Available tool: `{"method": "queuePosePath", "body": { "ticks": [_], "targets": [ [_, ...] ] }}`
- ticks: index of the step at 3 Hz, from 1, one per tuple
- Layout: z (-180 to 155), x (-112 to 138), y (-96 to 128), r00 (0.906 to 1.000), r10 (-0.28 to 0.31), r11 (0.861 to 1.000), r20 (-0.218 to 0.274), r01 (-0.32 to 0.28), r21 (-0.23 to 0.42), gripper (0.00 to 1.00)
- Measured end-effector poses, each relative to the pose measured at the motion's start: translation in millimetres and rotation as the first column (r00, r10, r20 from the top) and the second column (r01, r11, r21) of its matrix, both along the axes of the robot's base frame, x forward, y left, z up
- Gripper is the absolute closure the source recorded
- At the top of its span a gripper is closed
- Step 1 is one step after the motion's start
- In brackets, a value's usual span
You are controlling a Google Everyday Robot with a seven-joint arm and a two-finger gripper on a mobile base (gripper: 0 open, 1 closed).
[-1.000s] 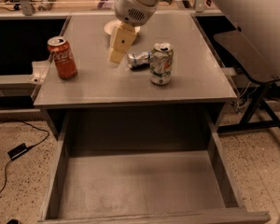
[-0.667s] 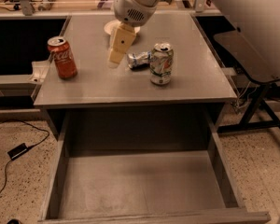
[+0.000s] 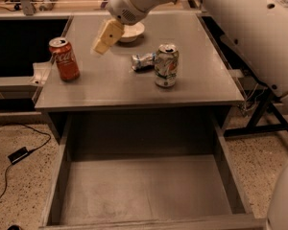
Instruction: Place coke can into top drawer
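The red coke can (image 3: 65,59) stands upright near the left edge of the grey tabletop (image 3: 110,87). The top drawer (image 3: 144,195) is pulled out wide below the tabletop's front edge, and nothing lies in it. My gripper (image 3: 100,47) hangs above the tabletop, to the right of the coke can and a little behind it, apart from it and holding nothing that I can see. The white arm reaches in from the upper right.
A white-green can (image 3: 166,65) stands mid-table with a crushed silver can (image 3: 143,61) lying to its left. A white bowl (image 3: 132,31) sits behind the gripper. A black cable and adapter (image 3: 19,155) lie on the floor at left.
My gripper has moved left, closer to the coke can. The cans, bowl and drawer have not moved.
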State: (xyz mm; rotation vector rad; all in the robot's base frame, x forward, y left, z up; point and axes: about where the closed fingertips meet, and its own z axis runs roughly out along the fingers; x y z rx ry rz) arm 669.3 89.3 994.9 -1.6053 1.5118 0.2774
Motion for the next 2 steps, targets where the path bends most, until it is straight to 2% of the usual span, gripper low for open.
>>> {"method": "queuePosePath", "body": {
  "ticks": [1,2],
  "targets": [
    [5,40,32,0.9996,-0.011,0.985,0.027,0.007,0.173,0.00],
    [0,53,60,0.9997,0.010,0.962,-0.024,-0.003,0.272,0.00]
  ]
}}
